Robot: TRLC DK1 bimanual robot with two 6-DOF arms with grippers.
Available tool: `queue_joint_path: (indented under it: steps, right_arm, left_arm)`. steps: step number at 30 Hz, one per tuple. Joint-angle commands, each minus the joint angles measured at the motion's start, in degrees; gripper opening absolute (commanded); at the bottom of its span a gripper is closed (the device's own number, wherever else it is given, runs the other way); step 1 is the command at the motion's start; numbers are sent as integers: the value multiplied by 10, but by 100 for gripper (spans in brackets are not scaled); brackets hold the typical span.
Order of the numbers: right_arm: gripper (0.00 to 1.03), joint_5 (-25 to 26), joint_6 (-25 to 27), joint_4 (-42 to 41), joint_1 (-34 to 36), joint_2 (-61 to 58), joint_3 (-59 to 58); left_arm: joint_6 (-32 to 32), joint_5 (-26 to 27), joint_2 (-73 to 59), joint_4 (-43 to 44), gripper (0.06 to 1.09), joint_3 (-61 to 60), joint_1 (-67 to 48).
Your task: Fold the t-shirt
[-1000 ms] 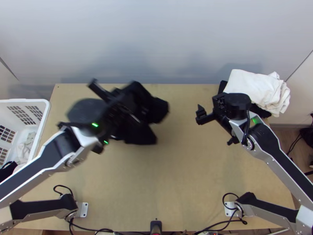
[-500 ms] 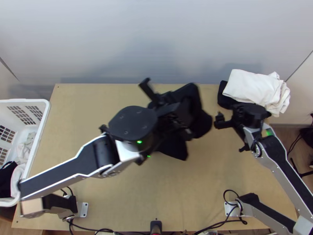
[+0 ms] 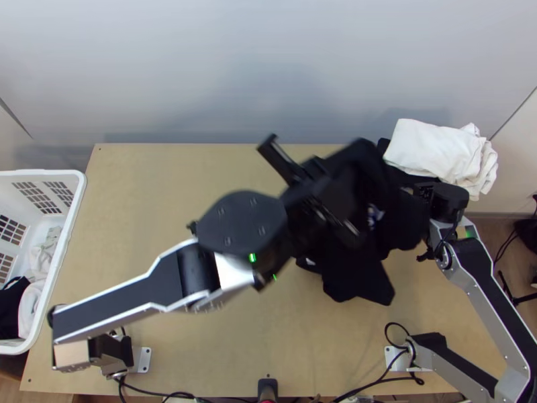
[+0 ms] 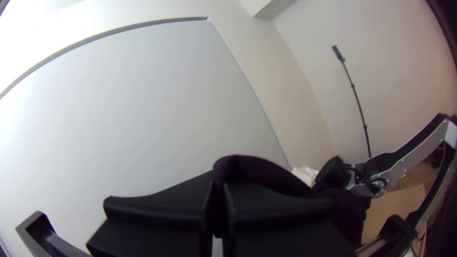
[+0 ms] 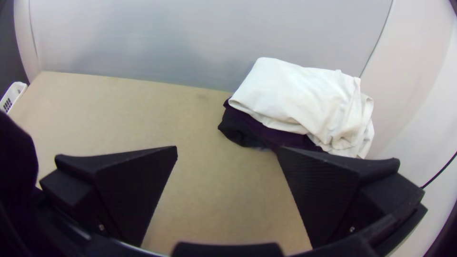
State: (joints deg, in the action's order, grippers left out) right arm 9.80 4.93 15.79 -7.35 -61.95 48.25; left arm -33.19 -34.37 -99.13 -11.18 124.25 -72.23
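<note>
One dark t-shirt (image 3: 352, 265) hangs bunched over the table's (image 3: 429, 295) right half, clamped in left gripper (image 4: 218, 197); right gripper (image 5: 228, 148), fingers apart, best pinches a probable loose corner (image 3: 380, 291) before spreading.

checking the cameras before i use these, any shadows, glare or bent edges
Top view: soft shadows on the wall panel, dark shirt nearly black, its folds hard to read; left wrist view: washed-out brightness beyond the panel's bowed edge; right wrist view: darkened corners, a faint shadow on the panel.
</note>
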Motion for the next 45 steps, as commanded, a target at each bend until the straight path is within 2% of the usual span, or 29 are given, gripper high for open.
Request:
queue_joint_path:
  steps: [1, 4, 9, 14, 17, 22, 28, 37, 38, 39, 41, 42, 45]
  right_arm:
    - [98, -1, -2, -20, 4, -6, -6]
    - [98, -1, 1, -26, 2, -13, -6]
    - [98, -1, -2, -40, -12, -26, -3]
    - [98, -1, -10, -52, -39, -41, -2]
    - [98, -1, -18, -56, -53, -48, -1]
    - [98, -1, -40, -50, -84, -56, -14]
    - [98, -6, -70, -15, -131, -45, -40]
    - [98, -10, -83, 4, -166, -19, -57]
    - [98, -16, -84, 12, -173, -19, -59]
    - [98, -25, -89, 24, -181, -18, -61]
    - [98, -42, -101, 42, -203, -13, -68]
    - [98, -51, -105, 52, -209, -10, -69]
    - [98, -99, -127, 71, -213, -1, -73]
  left_arm:
    - [41, -10, 77, 9, 10, -174, 93]
    - [41, -5, 143, 37, 10, -325, 156]
    - [23, 48, 237, 99, 10, -555, 253]
    - [-20, 99, 271, 168, 10, -676, 371]
    - [-22, 141, 256, 196, 10, -703, 460]
    - [-17, 157, 182, 274, 10, -740, 573]
    - [59, 162, 112, 263, 10, -740, 657]
    - [73, 161, 25, 293, 10, -695, 780]
    - [73, 161, 25, 292, 19, -698, 781]
    - [84, 161, 29, 292, 40, -701, 781]
    - [109, 161, 54, 281, 108, -712, 779]
    - [121, 161, 71, 277, 104, -720, 776]
    - [154, 162, 129, 203, 104, -718, 760]
